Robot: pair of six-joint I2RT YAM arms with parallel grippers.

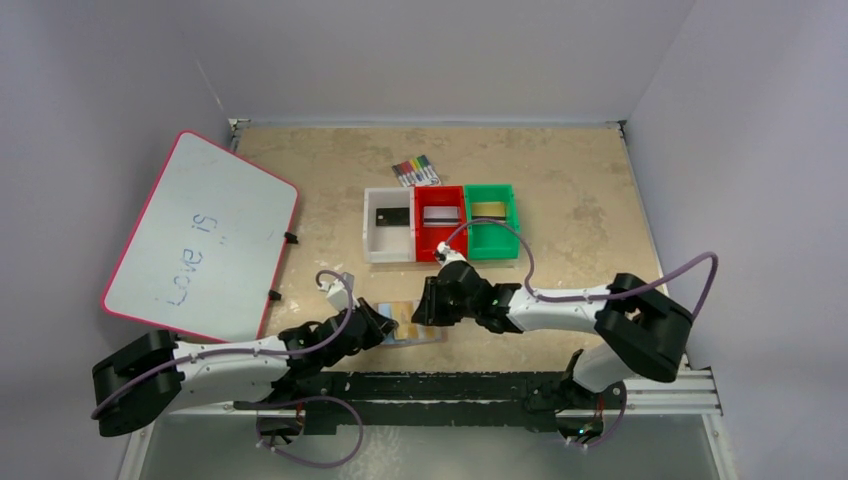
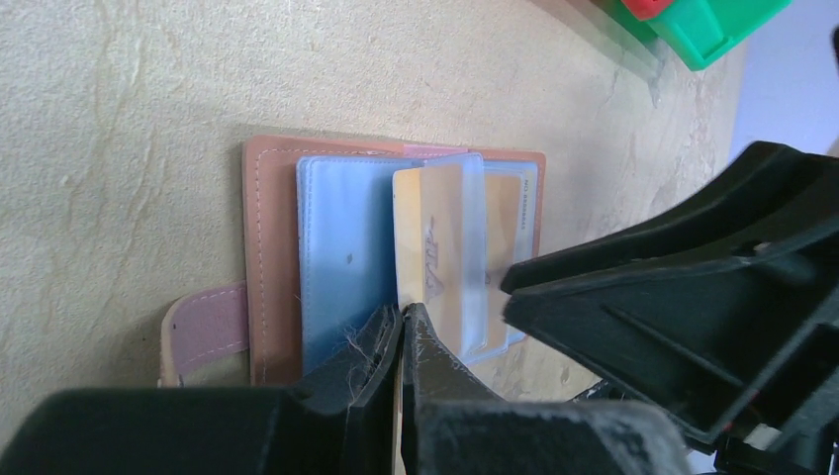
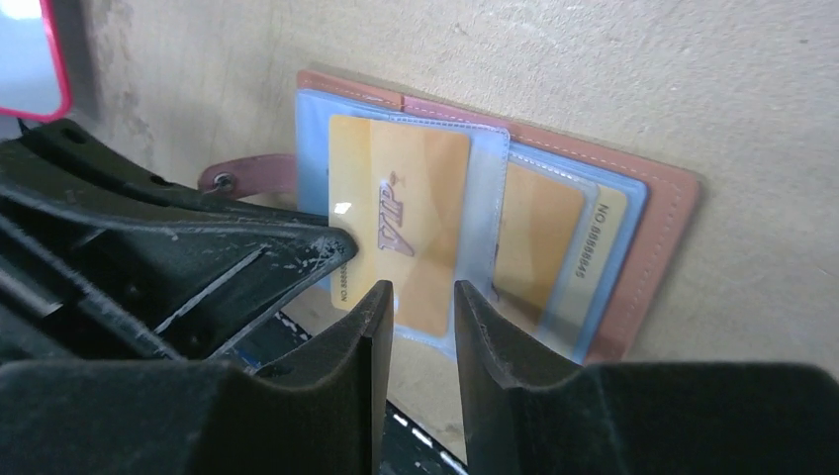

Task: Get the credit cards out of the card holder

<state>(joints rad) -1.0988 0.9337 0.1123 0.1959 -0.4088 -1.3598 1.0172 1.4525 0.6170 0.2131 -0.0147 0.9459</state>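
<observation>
My left gripper (image 2: 401, 322) is pressed shut at the near edge of the gold card (image 2: 435, 247), and its own bulk hides whether anything is caught. My right gripper (image 3: 420, 297) stands slightly parted just short of that card. Beyond both lies the open card holder (image 3: 665, 203), with a second card (image 3: 542, 223) dim inside it.

Beige stone-patterned table (image 1: 600, 200) boxed in by plain pale walls (image 1: 450, 50) on three sides.
</observation>
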